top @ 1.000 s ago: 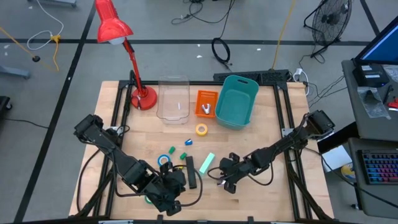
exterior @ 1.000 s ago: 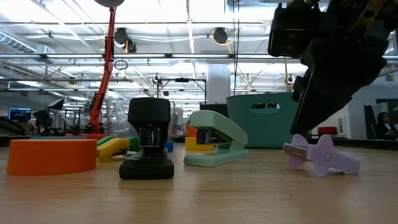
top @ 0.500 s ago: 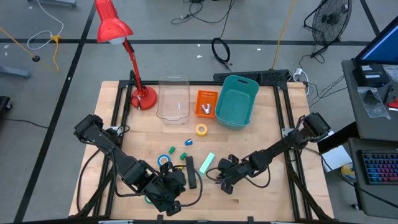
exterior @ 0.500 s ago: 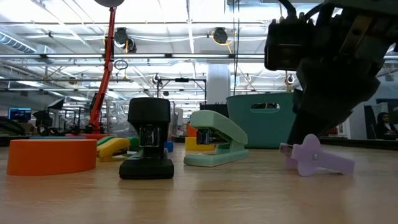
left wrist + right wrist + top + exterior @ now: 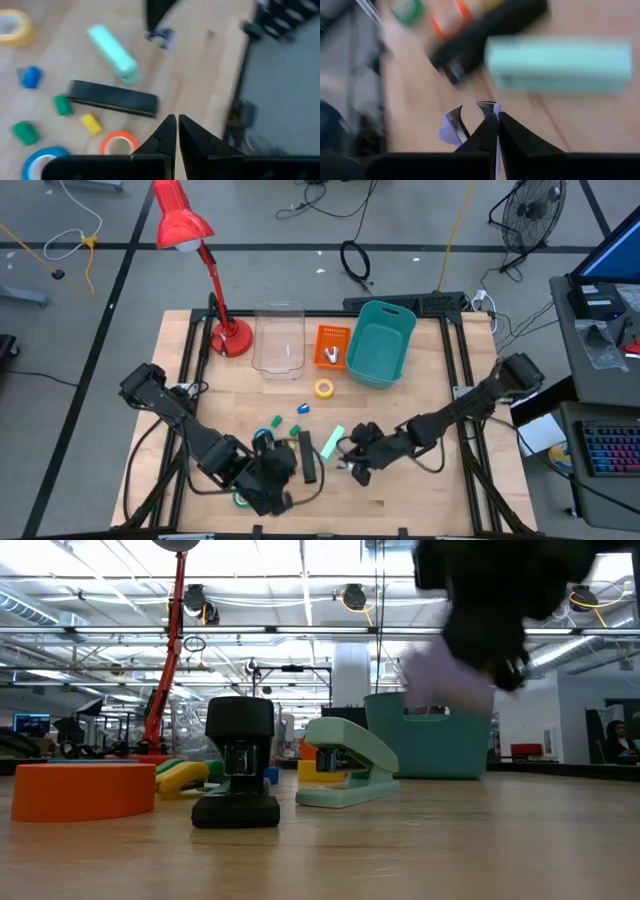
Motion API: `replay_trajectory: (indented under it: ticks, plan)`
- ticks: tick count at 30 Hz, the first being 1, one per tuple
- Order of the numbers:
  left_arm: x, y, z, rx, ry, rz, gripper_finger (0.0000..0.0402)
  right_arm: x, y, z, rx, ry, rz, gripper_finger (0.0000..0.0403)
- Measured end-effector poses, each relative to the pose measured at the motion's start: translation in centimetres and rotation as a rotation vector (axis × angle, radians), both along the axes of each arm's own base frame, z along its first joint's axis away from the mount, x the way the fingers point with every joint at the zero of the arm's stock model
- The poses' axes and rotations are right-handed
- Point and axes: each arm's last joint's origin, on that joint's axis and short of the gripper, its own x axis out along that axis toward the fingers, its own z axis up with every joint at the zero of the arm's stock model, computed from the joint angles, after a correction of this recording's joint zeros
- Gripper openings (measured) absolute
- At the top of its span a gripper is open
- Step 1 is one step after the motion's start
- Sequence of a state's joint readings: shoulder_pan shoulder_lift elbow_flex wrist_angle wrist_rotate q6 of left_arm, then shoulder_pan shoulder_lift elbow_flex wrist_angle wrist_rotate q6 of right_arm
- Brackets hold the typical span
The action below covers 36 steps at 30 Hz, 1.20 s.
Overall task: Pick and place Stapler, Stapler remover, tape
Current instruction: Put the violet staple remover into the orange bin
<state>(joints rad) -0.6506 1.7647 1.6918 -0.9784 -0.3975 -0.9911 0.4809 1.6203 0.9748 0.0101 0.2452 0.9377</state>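
My right gripper [image 5: 350, 464] is shut on the purple stapler remover [image 5: 451, 128] and holds it above the table's near middle. In the low view the remover is a purple blur [image 5: 445, 680] in the air. The mint stapler [image 5: 333, 441] and the black stapler [image 5: 307, 457] lie flat on the table just left of it. My left gripper [image 5: 176, 126] is shut on nothing and hovers over the orange tape [image 5: 117, 144] and blue tape [image 5: 42, 160] at the near left. The yellow tape [image 5: 324, 388] lies flat at mid-table. My right gripper pinches the stapler remover's purple handle [image 5: 497, 108] between its two fingertips. The fingers slant down from the table's right side. The metal claws [image 5: 456, 119] stick out sideways past the fingers. The remover is lifted clear of the table.
At the back stand a teal basket [image 5: 380, 342], an orange tray [image 5: 331, 345], a clear container [image 5: 278, 338] and a red desk lamp [image 5: 228, 335]. Small blue, green and yellow blocks [image 5: 62, 105] lie among the tape rolls. A green tape roll [image 5: 240, 500] lies near the front edge.
My right gripper has shut on the stapler remover, which lay on the table, and has risen with it while turning; the remover now hangs clear of the table.
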Motion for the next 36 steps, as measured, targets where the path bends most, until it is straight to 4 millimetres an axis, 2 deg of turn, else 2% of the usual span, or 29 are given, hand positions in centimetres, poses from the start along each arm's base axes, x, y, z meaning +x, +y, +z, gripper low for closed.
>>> replay_trajectory:
  ticks: [4, 8, 12, 16, 19, 23, 25, 31, 36]
  plan:
    - [-1.4, 1.7, 3.0, 0.043, -0.167, 0.162, 0.0021, -0.2, -0.5, 4.9, 0.009, -0.186, -0.07, 0.0001]
    - [-4.0, 2.7, 6.2, 0.157, -0.324, 0.172, 0.0021, -1.2, -1.0, 9.9, 0.006, -0.351, -0.119, 0.0001]
    - [-5.9, 3.9, 8.6, 0.131, -0.421, 0.045, 0.0005, -2.4, -0.6, 14.0, -0.013, -0.497, -0.136, 0.0001]
    - [-6.1, 4.7, 8.7, -0.033, -0.658, -0.155, 0.0003, -3.0, 0.0, 16.9, -0.022, -0.642, -0.142, 0.0001]
    - [-5.4, 6.1, 7.4, -0.148, -0.903, -0.248, 0.0005, -3.4, 0.6, 17.8, -0.039, -0.7, -0.154, 0.0001]
    - [-4.2, 8.6, 4.3, -0.151, -1.124, -0.154, 0.0016, -3.4, 1.1, 18.0, -0.051, -0.737, -0.186, 0.0]
    - [-3.7, 9.3, 3.6, -0.176, -1.179, -0.132, 0.002, -3.4, 1.3, 17.9, -0.06, -0.731, -0.2, 0.0]
    - [-3.2, 9.5, 4.8, -0.215, -1.203, -0.229, 0.0043, -2.8, 1.5, 17.5, -0.067, -0.743, -0.255, 0.0]
    - [-3.1, 9.2, 5.3, -0.182, -1.111, -0.266, 0.0082, -2.8, 1.4, 17.7, -0.06, -0.765, -0.295, 0.0]
